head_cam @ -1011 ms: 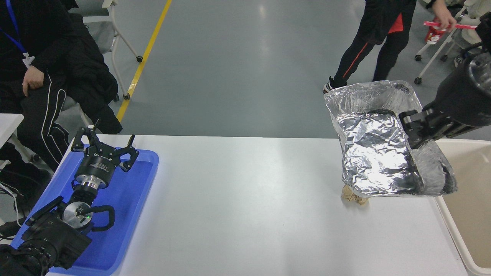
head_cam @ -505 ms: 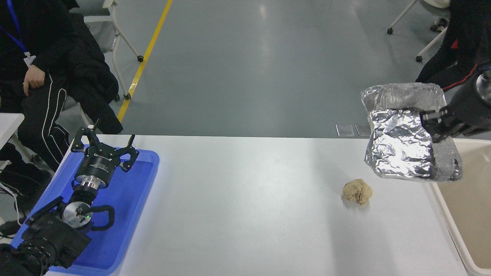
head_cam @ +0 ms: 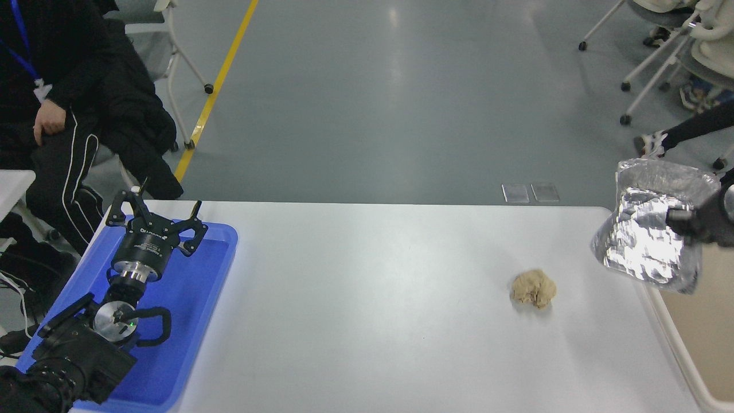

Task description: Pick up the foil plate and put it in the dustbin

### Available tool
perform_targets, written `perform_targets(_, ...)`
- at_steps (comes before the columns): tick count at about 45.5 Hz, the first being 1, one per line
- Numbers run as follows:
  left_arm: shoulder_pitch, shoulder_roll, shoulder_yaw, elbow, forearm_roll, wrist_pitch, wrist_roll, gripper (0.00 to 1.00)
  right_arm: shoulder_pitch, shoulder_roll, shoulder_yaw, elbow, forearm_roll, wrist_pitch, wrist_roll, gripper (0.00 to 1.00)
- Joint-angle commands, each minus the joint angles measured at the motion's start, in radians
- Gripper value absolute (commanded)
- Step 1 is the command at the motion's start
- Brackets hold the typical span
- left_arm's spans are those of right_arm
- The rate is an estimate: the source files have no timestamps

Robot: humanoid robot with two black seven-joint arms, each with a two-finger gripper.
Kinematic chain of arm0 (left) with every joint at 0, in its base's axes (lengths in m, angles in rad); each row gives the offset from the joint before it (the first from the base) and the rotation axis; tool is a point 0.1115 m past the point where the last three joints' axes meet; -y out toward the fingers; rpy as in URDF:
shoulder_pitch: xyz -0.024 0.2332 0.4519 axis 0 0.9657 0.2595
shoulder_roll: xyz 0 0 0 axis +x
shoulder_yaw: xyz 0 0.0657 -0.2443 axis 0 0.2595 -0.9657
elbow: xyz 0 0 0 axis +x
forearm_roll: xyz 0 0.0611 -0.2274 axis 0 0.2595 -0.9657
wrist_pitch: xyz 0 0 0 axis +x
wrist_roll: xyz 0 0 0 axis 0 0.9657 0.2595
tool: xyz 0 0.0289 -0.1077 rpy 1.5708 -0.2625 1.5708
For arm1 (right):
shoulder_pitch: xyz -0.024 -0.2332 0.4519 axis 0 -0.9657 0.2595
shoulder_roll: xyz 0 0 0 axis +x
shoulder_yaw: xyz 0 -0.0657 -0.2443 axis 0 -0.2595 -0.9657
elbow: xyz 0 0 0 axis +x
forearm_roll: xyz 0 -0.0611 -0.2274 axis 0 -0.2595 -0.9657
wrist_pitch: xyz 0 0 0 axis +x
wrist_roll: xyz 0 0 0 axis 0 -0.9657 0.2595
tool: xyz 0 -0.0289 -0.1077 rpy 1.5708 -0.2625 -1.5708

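The crinkled silver foil plate (head_cam: 648,241) hangs tilted in the air at the right edge, over the table's right end and the near rim of the beige dustbin (head_cam: 671,338). My right gripper (head_cam: 679,218) comes in from the right edge and is shut on the plate's right rim; most of it is cut off by the picture edge. Only the dustbin's left rim and a strip of its inside show. My left gripper (head_cam: 155,221) is open and parked at the lower left over the blue tray (head_cam: 221,252).
A small tan crumpled paper ball (head_cam: 533,288) lies on the white table (head_cam: 367,310) left of the dustbin. A seated person in black (head_cam: 57,115) is at the far left. Wheeled chairs (head_cam: 676,51) and a person's leg stand at the top right.
My right gripper has carried the foil plate to the right and down, from above the paper ball to over the dustbin's rim. The standing person at the back has walked off to the right.
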Motion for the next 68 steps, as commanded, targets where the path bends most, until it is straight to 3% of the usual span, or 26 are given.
perform_targets(1,0.0,0.0,0.0,0.0,0.0,0.0,0.0,1.0,-0.41,0.031,0.282,-0.422,-0.002,-0.007,0.01,0.0)
perform_targets(11,0.0,0.0,0.0,0.0,0.0,0.0,0.0,1.0,-0.575,0.111,0.36,-0.591,0.003,-0.025,0.01,0.0)
perform_targets(45,0.0,0.0,-0.003,0.0,-0.002,0.0,0.0,1.0,-0.608,0.138,0.364,-0.6,0.008,-0.12,-0.005,0.0)
perform_targets(46,0.0,0.0,-0.003,0.0,-0.002,0.0,0.0,1.0,-0.607,0.138,0.365,-0.6,0.009,-0.12,-0.005,0.02)
perform_targets(49,0.0,0.0,-0.002,0.0,-0.002,0.0,0.0,1.0,-0.608,0.135,0.368,-0.599,0.011,-0.12,-0.008,0.46)
perform_targets(51,0.0,0.0,-0.002,0.0,-0.002,0.0,0.0,1.0,-0.608,0.135,0.368,-0.599,0.011,-0.119,-0.013,0.63)
perform_targets(52,0.0,0.0,-0.002,0.0,-0.002,0.0,0.0,1.0,-0.607,0.134,0.37,-0.599,0.014,-0.114,-0.015,0.76)
perform_targets(53,0.0,0.0,-0.002,0.0,-0.002,0.0,0.0,1.0,-0.607,0.132,0.371,-0.599,0.014,-0.114,-0.019,1.0)
perform_targets(68,0.0,0.0,-0.003,0.0,-0.002,0.0,0.0,1.0,-0.599,0.132,0.419,-0.596,0.014,-0.094,-0.027,1.0)
